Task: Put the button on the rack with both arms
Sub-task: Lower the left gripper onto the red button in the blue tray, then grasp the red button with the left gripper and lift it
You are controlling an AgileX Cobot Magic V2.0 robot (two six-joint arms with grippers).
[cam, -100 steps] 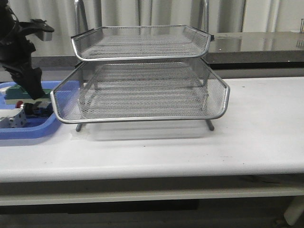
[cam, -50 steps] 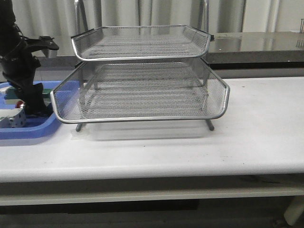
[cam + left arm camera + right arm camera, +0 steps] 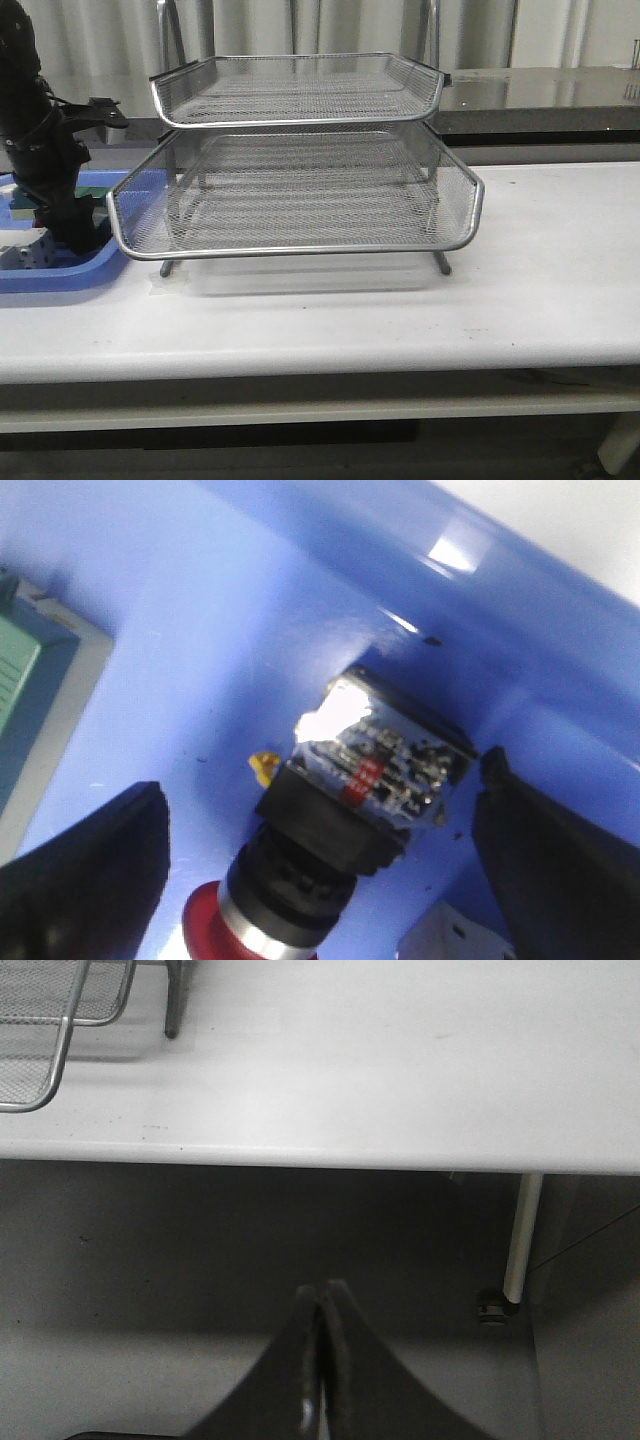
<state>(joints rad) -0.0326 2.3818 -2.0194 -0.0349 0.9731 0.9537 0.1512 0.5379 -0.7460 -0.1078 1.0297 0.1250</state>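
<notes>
The button (image 3: pixel 345 815) lies on its side in the blue tray (image 3: pixel 200 630), its red cap (image 3: pixel 210 930) toward my wrist and its black body away from it. My left gripper (image 3: pixel 320 810) is open, with one black finger on each side of the button and blue tray floor visible between each finger and it. In the front view the left arm (image 3: pixel 45 150) reaches down into the blue tray (image 3: pixel 60 275) and hides the button. The silver wire rack (image 3: pixel 300 190) stands mid-table, its tiers empty. My right gripper (image 3: pixel 322 1305) is shut on nothing, out beyond the table's front edge.
A green block (image 3: pixel 20 690) and a white boxy part (image 3: pixel 450 942) also lie in the blue tray, close to the button. The tray's wall (image 3: pixel 520 610) rises just to the right of the button. The rack's corner (image 3: pixel 40 1050) and one leg (image 3: pixel 172 1000) show in the right wrist view.
The left arm has come down and a little to the right into the blue tray. Its gripper now covers the button, which showed in the front view a second ago.
</notes>
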